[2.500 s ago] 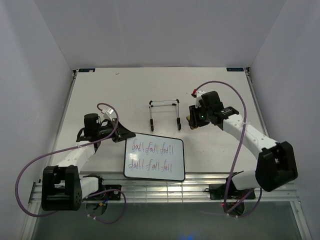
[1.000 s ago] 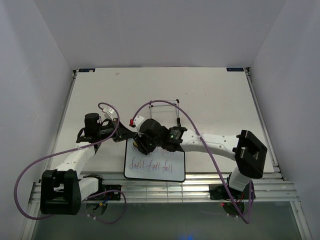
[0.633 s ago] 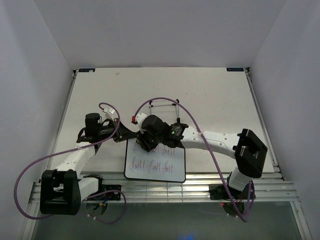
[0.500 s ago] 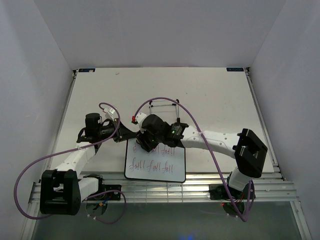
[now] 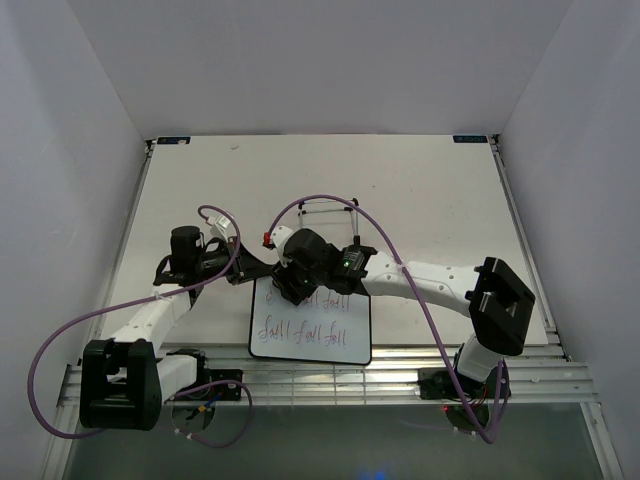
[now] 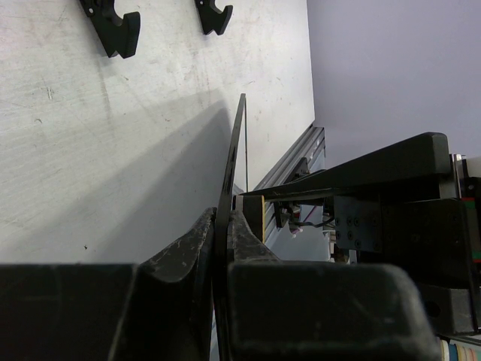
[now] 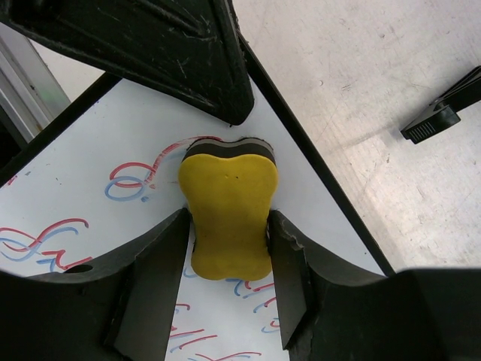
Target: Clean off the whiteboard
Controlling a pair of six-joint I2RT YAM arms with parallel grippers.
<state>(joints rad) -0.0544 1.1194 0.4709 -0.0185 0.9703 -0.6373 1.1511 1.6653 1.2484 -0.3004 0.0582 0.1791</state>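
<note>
The whiteboard [image 5: 310, 328] is held up over the near middle of the table, with red and blue scribbled rows on it. It shows edge-on in the left wrist view [image 6: 234, 147] and as a white surface in the right wrist view [image 7: 90, 203]. My left gripper [image 5: 252, 270] is shut on the board's top-left edge [image 6: 223, 226]. My right gripper [image 5: 292, 288] has a yellow eraser [image 7: 228, 214] between its fingers and presses it on the board's upper row, close to the left fingers [image 7: 180, 53]. Part of the upper row near the corner looks wiped.
A thin wire stand [image 5: 328, 225] with black feet [image 6: 116, 30] stands behind the board at mid-table. The table's near edge and metal rail [image 5: 320, 380] run just below the board. The right arm's purple cable [image 5: 330, 200] loops over the stand.
My right arm swung from the right of the stand over to the board's upper-left part with the eraser, then shifted slightly over the top row. The left gripper stayed on the board's edge.
</note>
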